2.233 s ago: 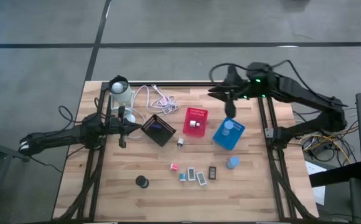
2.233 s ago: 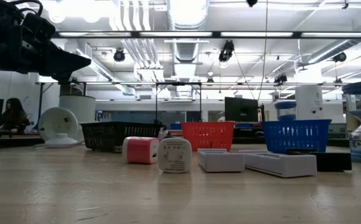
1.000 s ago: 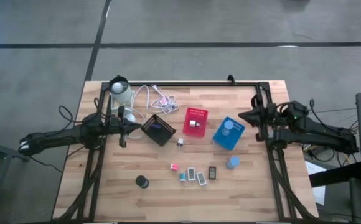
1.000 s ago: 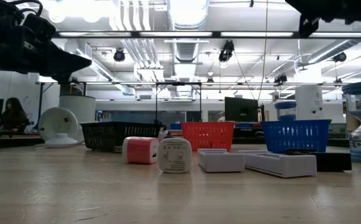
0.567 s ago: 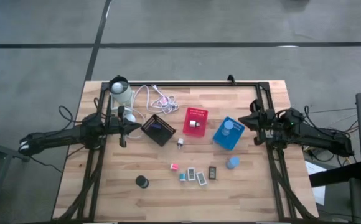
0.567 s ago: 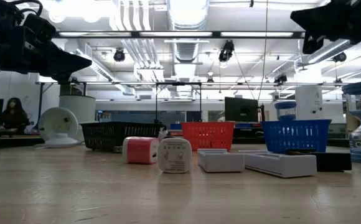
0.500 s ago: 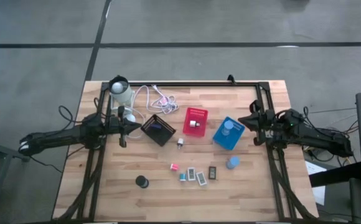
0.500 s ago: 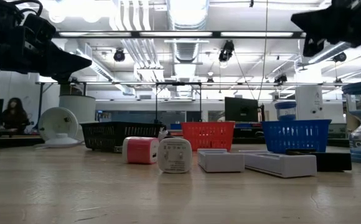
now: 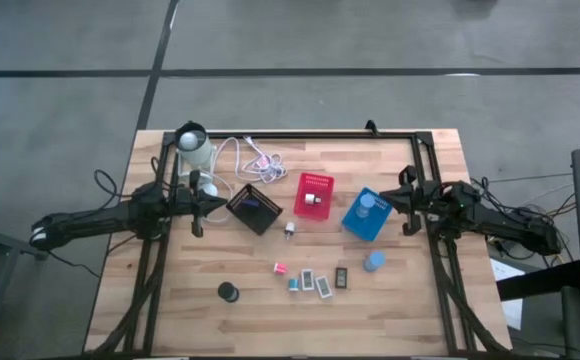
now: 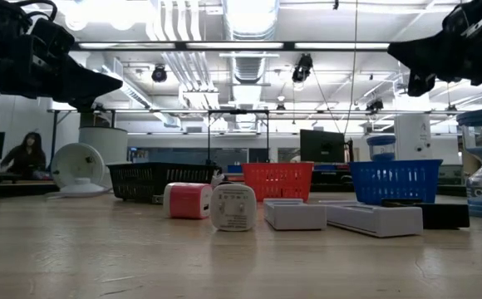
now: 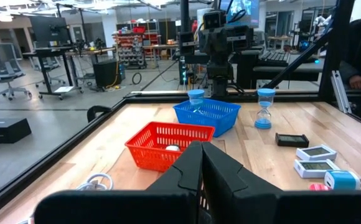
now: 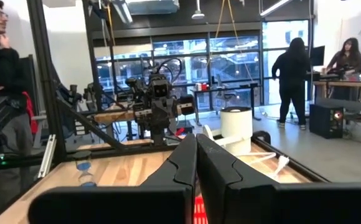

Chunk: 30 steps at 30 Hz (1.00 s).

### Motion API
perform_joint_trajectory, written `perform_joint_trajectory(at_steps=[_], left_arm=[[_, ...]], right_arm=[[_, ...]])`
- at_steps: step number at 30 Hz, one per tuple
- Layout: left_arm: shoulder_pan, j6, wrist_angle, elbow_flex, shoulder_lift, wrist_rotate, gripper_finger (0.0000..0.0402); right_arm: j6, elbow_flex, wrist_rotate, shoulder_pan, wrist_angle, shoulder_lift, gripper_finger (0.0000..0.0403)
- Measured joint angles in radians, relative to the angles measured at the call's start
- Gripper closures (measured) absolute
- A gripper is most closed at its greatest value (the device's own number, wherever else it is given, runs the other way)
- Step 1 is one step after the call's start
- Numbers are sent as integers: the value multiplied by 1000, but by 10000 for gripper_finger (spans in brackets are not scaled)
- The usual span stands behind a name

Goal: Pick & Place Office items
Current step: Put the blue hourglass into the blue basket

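Over at nine o'clock on the wooden desk, the left end effector hangs above the surface with its fingers pressed together, nothing between them, just beside the black mesh bin. Down at seven o'clock sits the black-capped hourglass, alone. Moving toward centre: the red mesh bin with a small white piece inside, and at six o'clock a short row of tiny blocks, pink, teal, two white and a black one, laid side by side along the desk's width. Then the blue mesh bin, one pale-blue round piece in it, another pale-blue round piece loose at five o'clock. At three o'clock, the right end effector is clamped shut and empty, pointing in from the edge. That loose pale-blue piece lies toward its seven o'clock, and I'd judge the right arm far the nearer; the black-capped hourglass suits the left.
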Motion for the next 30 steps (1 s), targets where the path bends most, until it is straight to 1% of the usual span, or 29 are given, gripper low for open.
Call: perform_joint_trajectory(at_steps=[7, 30], left_arm=[[0, 0, 0, 0, 0, 0, 385], [0, 2, 0, 0, 0, 0, 385]], right_arm=[[8, 0, 14, 1, -3, 4, 394], [19, 0, 14, 1, -9, 5, 394]])
